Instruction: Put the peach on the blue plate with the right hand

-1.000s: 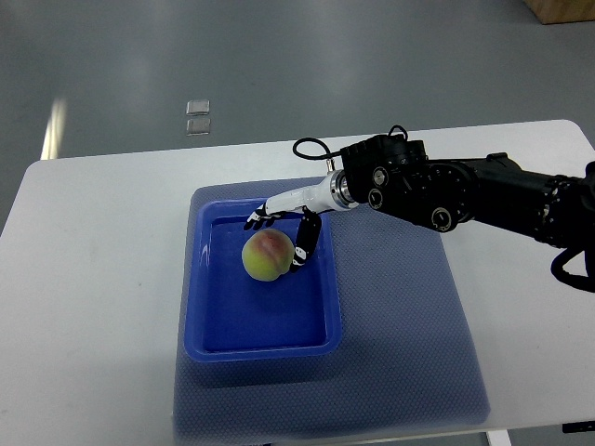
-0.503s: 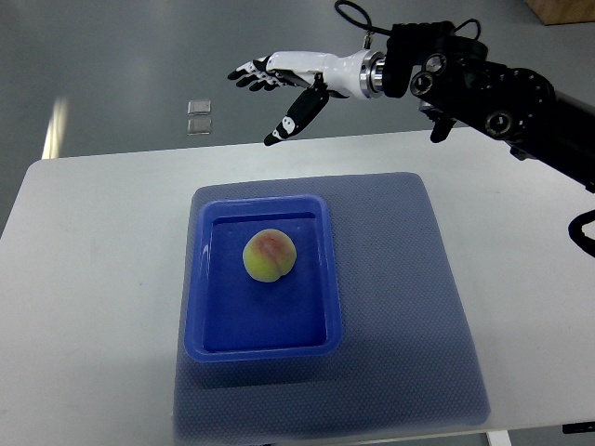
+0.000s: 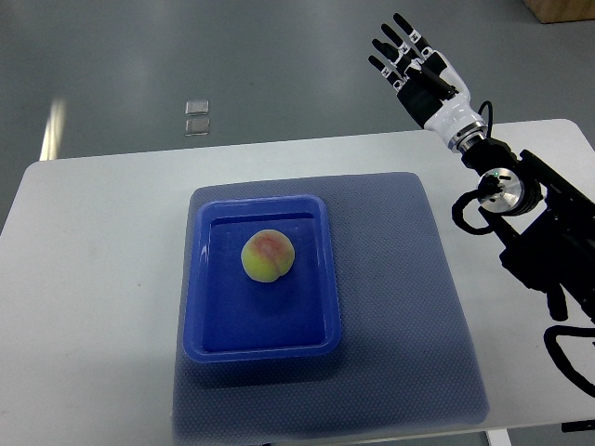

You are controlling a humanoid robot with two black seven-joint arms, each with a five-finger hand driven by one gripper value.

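— What has been changed since the earlier frames?

— Released and left behind, the peach is now seen alone in the plate, while the right hand has been swung away to the upper right, beyond the far edge of the table.

— How is that hand shown in the top view?

— It is held high, well apart from the peach. Its fingers are stretched out straight and slightly spread, and nothing is gripped. The arm is seen entering from the right edge.

— And the peach itself?

— It is resting a little above the middle of the blue plate, touching the floor of it and clear of the walls. The plate is set on a blue-grey mat.

— Is the left hand visible?

— No, none of it is shown.

— Which step is judged to be in hand?

— Placement appears done; withdrawal is under way. Nothing more seems called for than the arm being brought to rest clear of the plate.
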